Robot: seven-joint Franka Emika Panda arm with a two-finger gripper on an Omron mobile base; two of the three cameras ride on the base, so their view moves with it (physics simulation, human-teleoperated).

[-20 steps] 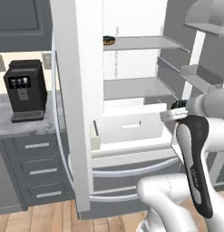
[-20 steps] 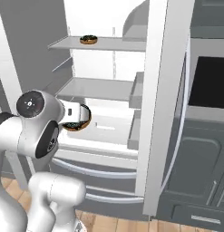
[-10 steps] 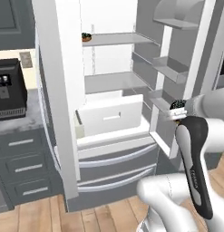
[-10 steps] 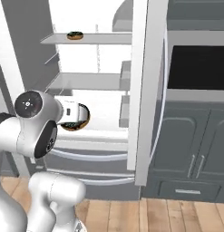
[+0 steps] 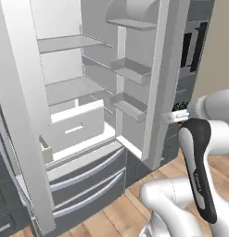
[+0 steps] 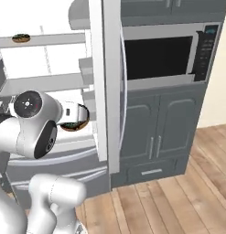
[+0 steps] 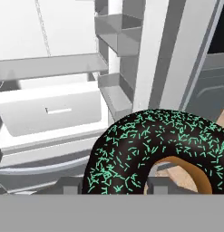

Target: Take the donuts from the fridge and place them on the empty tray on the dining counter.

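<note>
View swung right, microwave (image 6: 164,57) beside fridge (image 6: 105,91), donut (image 7: 154,149) in fingers (image 7: 70,186)

Matt chocolate-iced donut (image 7: 149,149); smooth white plastic fridge (image 5: 69,134) interior.

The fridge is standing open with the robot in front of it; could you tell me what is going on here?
The gripper is shut on one donut, chocolate-iced with green sprinkles, held in front of the open fridge. A second donut sits on an upper fridge shelf. So one of the two is picked up and neither is on a tray yet.
</note>
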